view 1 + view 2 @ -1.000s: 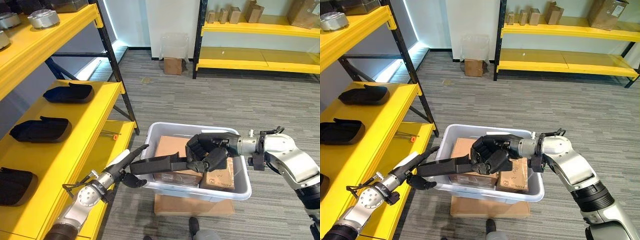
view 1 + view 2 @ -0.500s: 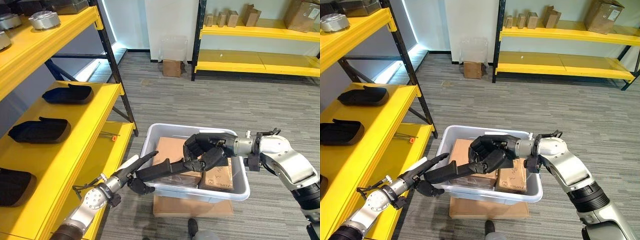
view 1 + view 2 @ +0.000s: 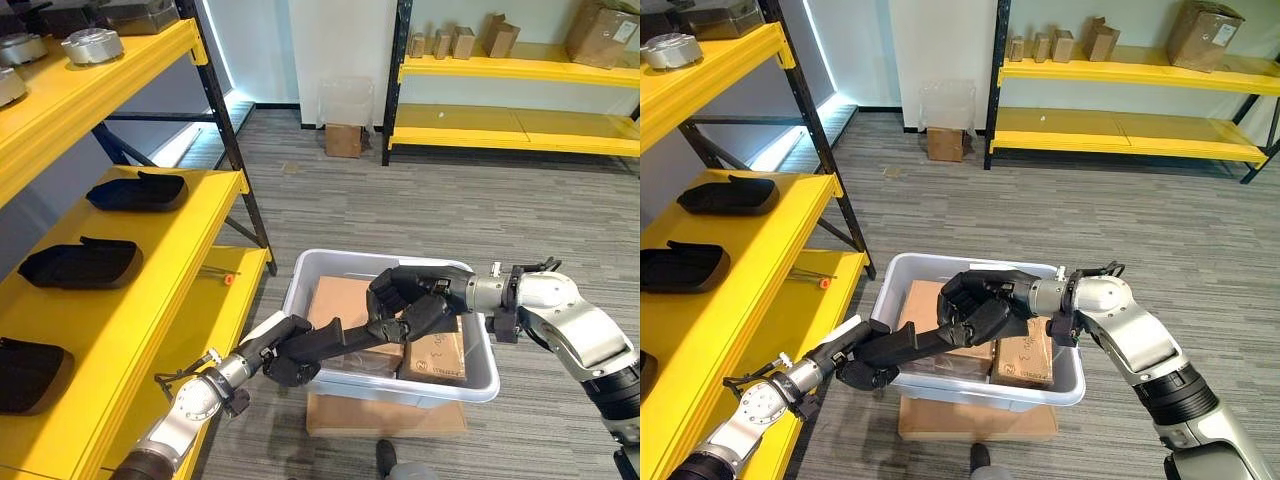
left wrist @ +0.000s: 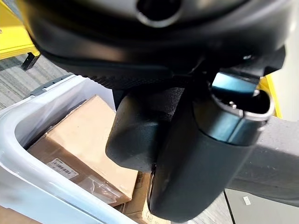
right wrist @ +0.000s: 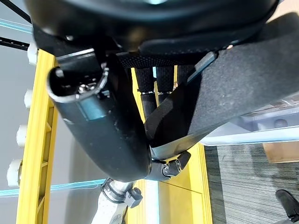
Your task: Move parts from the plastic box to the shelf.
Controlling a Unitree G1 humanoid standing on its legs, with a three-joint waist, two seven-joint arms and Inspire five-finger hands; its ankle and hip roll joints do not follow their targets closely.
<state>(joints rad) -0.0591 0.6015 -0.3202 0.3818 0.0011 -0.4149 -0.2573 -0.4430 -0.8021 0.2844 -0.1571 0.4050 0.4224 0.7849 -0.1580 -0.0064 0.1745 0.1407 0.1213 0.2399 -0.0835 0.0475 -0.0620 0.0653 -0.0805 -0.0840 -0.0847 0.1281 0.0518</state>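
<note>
Gripping black part (image 3: pixel 335 340), both hands.

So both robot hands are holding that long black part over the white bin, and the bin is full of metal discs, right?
Not quite. Both the left hand and the right hand do grip the long black part over the white bin, but the left eye view shows the bin holding cardboard boxes, not metal discs.
</note>
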